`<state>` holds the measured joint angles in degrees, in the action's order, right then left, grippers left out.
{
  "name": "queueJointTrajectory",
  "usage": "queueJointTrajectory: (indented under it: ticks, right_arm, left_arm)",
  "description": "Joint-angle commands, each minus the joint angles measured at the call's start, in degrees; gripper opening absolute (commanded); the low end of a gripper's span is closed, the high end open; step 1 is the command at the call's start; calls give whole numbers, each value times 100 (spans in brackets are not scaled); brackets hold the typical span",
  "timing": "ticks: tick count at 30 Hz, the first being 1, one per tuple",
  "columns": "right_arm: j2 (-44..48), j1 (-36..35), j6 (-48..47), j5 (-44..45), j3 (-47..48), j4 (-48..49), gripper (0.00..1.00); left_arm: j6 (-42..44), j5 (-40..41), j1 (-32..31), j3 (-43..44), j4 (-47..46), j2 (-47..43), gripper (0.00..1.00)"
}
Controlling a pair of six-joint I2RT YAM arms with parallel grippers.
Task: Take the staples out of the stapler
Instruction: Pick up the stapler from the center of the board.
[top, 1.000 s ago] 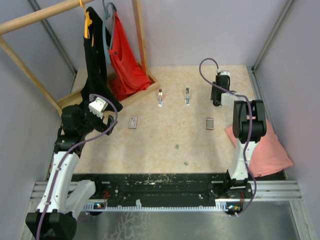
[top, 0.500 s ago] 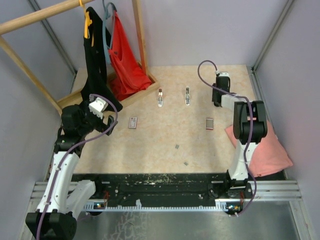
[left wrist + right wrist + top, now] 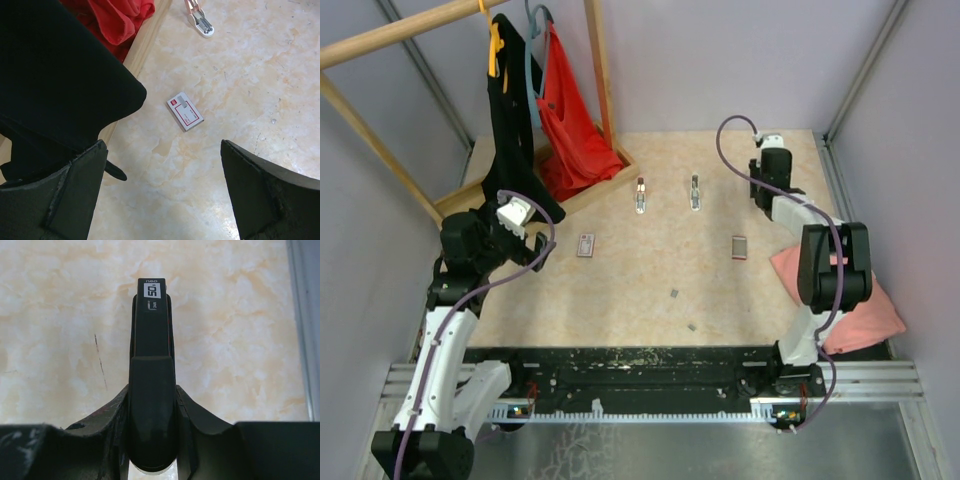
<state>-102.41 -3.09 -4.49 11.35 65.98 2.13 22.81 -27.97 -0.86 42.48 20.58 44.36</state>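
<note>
Right wrist: stapler [image 3: 151, 330] clamped inside right pincer [image 3: 152, 412], tip pointing forward.

Enclosure: plain lavender back wall [image 3: 720, 60], even light, soft shadows. Landmark: wooden clothes rack [image 3: 602, 90] standing at the far left corner of the beige marbled tabletop [image 3: 650, 280]. On the rack hang a black garment [image 3: 510, 110] and, just right of it, a red garment [image 3: 570, 130]. Well right of the rack, a grey metal corner post [image 3: 865, 70] rises. Nearer than the rack, a scuffed black strip [image 3: 640, 365] edges the table.
</note>
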Motion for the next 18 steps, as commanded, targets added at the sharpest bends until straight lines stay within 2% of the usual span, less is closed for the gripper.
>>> queueJointTrajectory:
  ticks: [1,8,14,18]
  right_arm:
    - [912,46,-187,2,28,764,0]
    - [1435,46,-169,-325,142,565,0]
    - [1654,46,-96,-742,396,218,0]
    - [1838,46,-50,-1047,416,-1,0]
  left_arm:
    - [64,-143,34,29,-72,-40,99]
    - [48,-134,36,222,148,-168,99]
    - [121,-192,34,23,69,-317,99]
    - [211,-522,41,8,-8,-240,99]
